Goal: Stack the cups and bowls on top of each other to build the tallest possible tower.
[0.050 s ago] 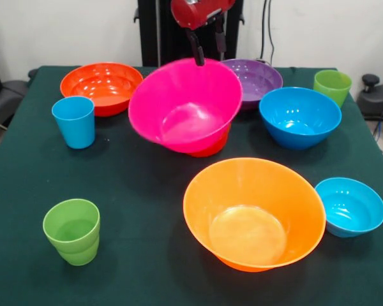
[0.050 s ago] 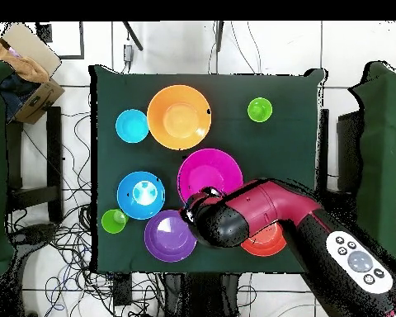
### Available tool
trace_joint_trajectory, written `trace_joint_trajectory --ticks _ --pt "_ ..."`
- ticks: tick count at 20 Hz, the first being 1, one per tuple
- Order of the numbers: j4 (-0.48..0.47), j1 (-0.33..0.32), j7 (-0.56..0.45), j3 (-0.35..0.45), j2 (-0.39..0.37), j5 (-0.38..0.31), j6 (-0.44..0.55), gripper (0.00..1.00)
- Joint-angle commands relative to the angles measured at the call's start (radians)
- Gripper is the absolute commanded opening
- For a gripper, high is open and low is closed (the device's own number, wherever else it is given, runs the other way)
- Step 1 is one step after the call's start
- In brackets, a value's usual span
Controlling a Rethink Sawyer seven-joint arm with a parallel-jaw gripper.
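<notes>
Table [image 1: 147, 210]: I see dark green cloth with every piece spread out on it; no real tower yet.
Orange bowl [image 1: 255, 213]: largest with the pink one, it sits near my front camera, upright. I judge it light, stiff and glossy, so slippery; I would take it by the rim.
Pink bowl [image 1: 185, 105]: at mid table, strongly tilted with its mouth toward the front camera and its base resting on a small red-orange bowl [image 1: 214, 148] that peeks out beneath. This is the only stacking I can see, and it looks unsteady.
Gripper [image 1: 207, 48]: I see its two fingers apart, straddling the pink bowl's far rim, one inside and one outside; I cannot tell whether they press the wall.
Red-orange bowl [image 1: 102, 86]: far corner, upright, empty.
Purple bowl [image 1: 255, 80]: behind the pink one, just beside it.
Blue bowl [image 1: 300, 116]: beside the purple one, upright.
Small blue bowl [image 1: 350, 206]: just beside the orange bowl.
Blue cup [image 1: 74, 121]: upright, near the red-orange bowl.
Green cups [image 1: 72, 231]: one near the front camera, another [image 1: 332, 86] at the far corner. Thin, light, easily toppled; I would pinch a wall from above.
</notes>
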Motion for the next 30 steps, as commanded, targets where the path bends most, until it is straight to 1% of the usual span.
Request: trace_joint_trajectory --ticks 1,4,7,9,10,12,14,16,17,19,20,22,30 --pt "0.027 0.022 -0.023 -0.019 -0.021 -0.03 -0.016 1.0" --pt "0.031 0.009 -0.041 -0.01 -0.033 -0.028 -0.011 1.0" --pt "0.039 0.004 -0.036 0.001 -0.063 -0.019 -0.017 1.0" --pt "0.056 -0.012 -0.042 0.032 -0.107 0.014 -0.013 1.0" --pt "0.068 -0.028 -0.052 0.06 -0.144 0.047 -0.003 1.0" --pt "0.092 -0.085 -0.095 0.149 -0.233 0.154 0.041 1.0" --pt "0.102 -0.153 -0.156 0.249 -0.321 0.269 0.111 1.0" --pt "0.094 -0.218 -0.201 0.342 -0.383 0.364 0.178 1.0" --pt "0.084 -0.246 -0.219 0.382 -0.405 0.399 0.211 1.0" --pt "0.066 -0.286 -0.232 0.445 -0.424 0.437 0.257 1.0" --pt "0.056 -0.298 -0.237 0.467 -0.432 0.446 0.278 1.0" --pt "0.044 -0.307 -0.232 0.485 -0.434 0.444 0.297 1.0" --pt "0.035 -0.31 -0.186 0.508 -0.417 0.394 0.304 1.0"
